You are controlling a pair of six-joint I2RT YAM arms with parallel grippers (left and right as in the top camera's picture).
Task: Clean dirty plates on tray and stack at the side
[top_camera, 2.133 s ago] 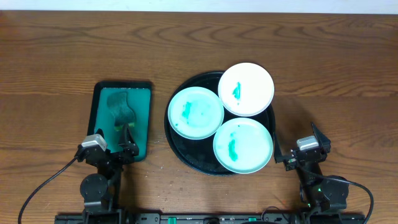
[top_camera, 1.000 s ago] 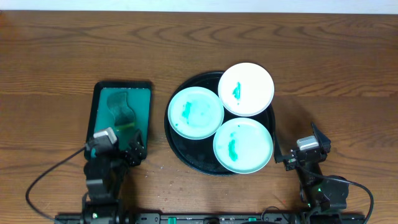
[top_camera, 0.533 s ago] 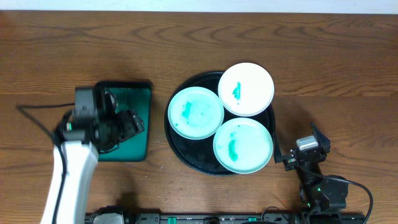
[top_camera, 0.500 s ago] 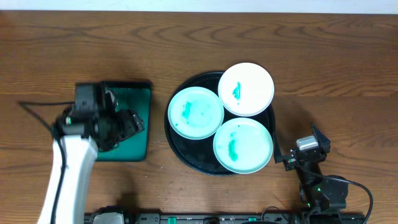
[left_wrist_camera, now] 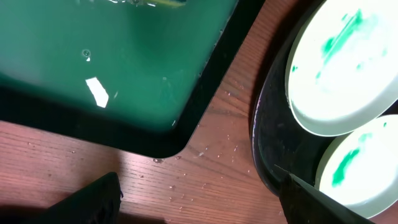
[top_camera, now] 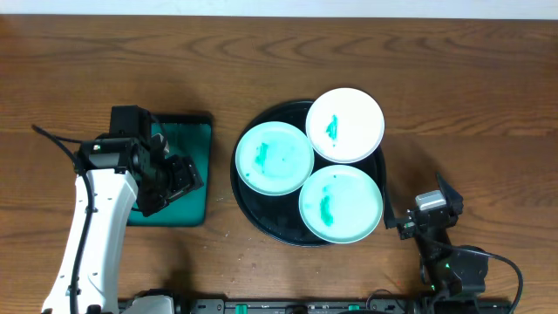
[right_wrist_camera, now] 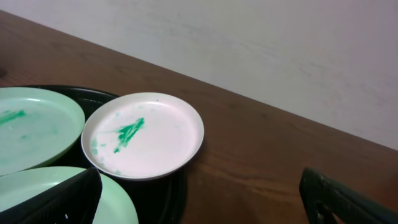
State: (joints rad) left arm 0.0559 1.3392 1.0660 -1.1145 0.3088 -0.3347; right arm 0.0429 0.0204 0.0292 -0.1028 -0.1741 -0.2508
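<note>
On the wooden table (top_camera: 436,78), the right jaws and left jaws gape empty; the latter, above the green tray (left_wrist_camera: 124,62), should I think lower slowly, clear of the dirty plates (left_wrist_camera: 342,68) beside them

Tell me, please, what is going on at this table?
A two-armed robot seems to be at the start of cleaning plates. Its left gripper hangs open over the green rectangular tray, holding nothing. The right gripper rests open near the table's front edge, beside the black tray. All three dirty plates lie on the black tray, each with green smears; none is stacked at the side yet.
</note>
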